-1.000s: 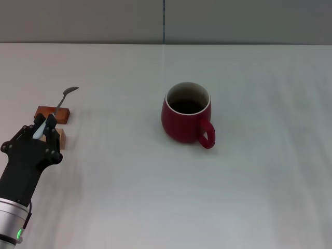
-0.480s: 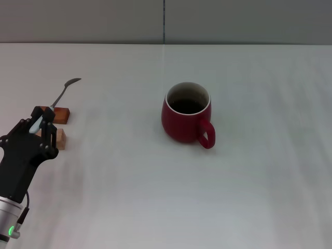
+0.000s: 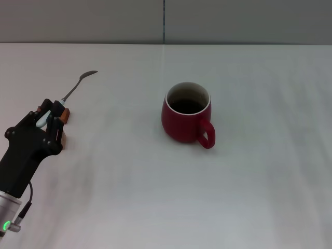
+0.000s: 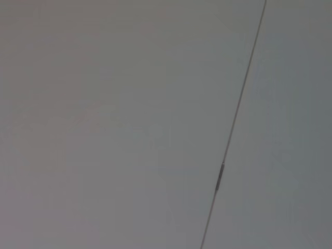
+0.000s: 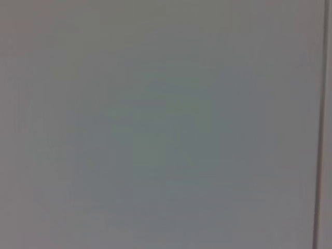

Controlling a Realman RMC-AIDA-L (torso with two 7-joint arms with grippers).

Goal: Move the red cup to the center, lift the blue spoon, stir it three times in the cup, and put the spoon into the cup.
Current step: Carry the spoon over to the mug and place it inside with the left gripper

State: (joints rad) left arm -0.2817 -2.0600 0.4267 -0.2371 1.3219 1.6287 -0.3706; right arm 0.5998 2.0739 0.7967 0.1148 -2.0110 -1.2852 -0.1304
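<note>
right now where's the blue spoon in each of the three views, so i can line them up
Head view: the blue spoon is at the far left, handle in the left gripper, bowl raised toward the back.
Left wrist view: not in it.
Right wrist view: not in it.
Shared landmark: the wall seam, a thin dark line in the left wrist view and the right wrist view.

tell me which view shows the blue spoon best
The head view: the blue spoon shows whole there, handle gripped in the left hand, bowl pointing away. Both wrist views show only blank grey surface, no spoon.
</note>
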